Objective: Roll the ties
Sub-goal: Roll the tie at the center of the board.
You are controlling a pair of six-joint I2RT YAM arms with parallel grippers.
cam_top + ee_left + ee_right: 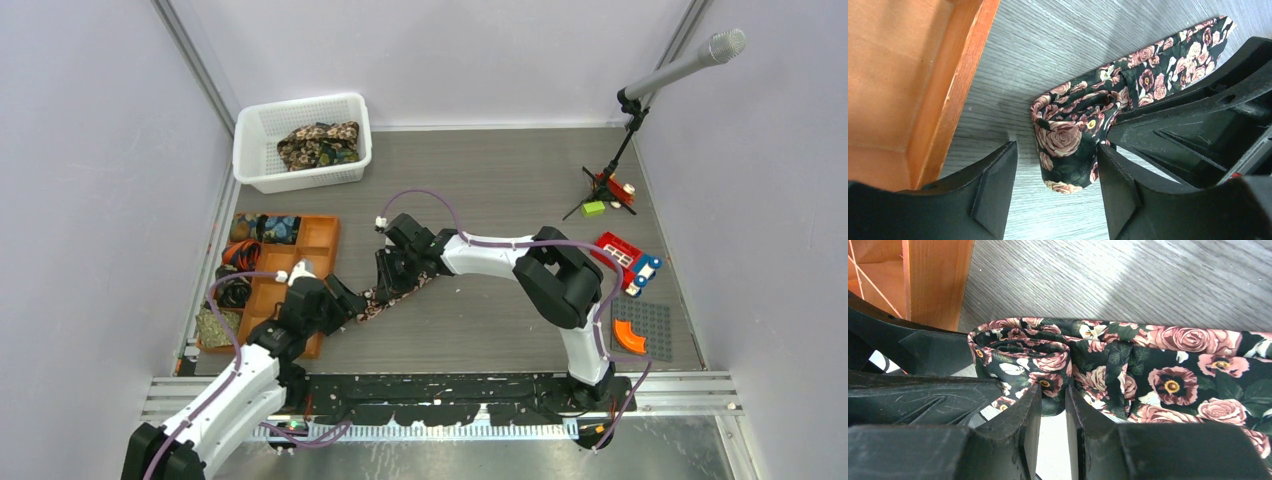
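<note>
A black tie with pink-cream roses (371,306) lies on the grey table beside the orange tray. One end of it is rolled up (1068,145). My left gripper (1058,175) is open, with a jaw on each side of the roll; the roll lies against the right-hand finger (1120,195). My right gripper (1053,400) is shut on the rolled part of the tie (1048,365), nipping fabric between its fingertips. The flat length of the tie runs off to the right (1178,375). In the top view the left gripper (348,303) and the right gripper (386,284) meet over the tie.
The orange compartment tray (318,236) holds rolled ties at the left, and its wall is close to the roll (955,85). A white mesh basket (262,125) holds brown-gold ties at the back left. A microphone stand (625,135), toy bricks (626,258) and a grey baseplate (650,318) are at the right.
</note>
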